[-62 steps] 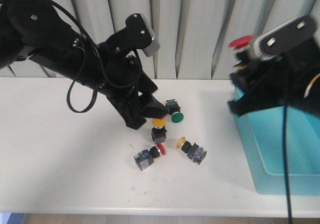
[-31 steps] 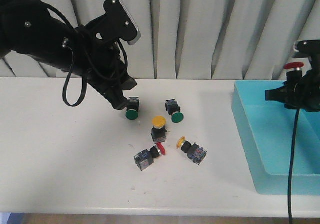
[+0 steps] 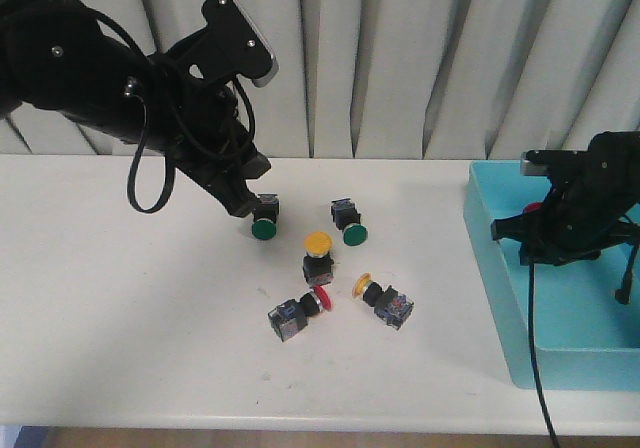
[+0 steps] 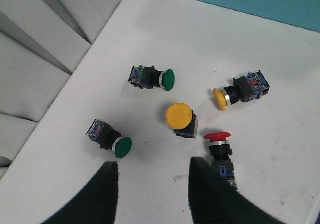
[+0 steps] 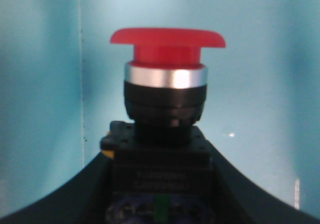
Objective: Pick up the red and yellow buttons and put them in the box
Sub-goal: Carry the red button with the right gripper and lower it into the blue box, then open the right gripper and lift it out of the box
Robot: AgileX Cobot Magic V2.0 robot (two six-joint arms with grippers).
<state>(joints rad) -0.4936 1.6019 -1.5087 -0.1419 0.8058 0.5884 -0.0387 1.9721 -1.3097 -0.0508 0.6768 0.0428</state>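
Releasing low: right gripper [image 5: 159, 194] clamps red button [image 5: 167, 59] inside box [image 3: 500, 268]; left gripper [image 4: 152, 194] half open, empty.

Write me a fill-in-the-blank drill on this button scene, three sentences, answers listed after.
1. The right tool is shut on a button whose cap is ____.
2. That tool hangs over the light ____ box.
3. The number of green-capped buttons on the table is ____, one near the left tool, one farther right.

Answers: red; blue; two
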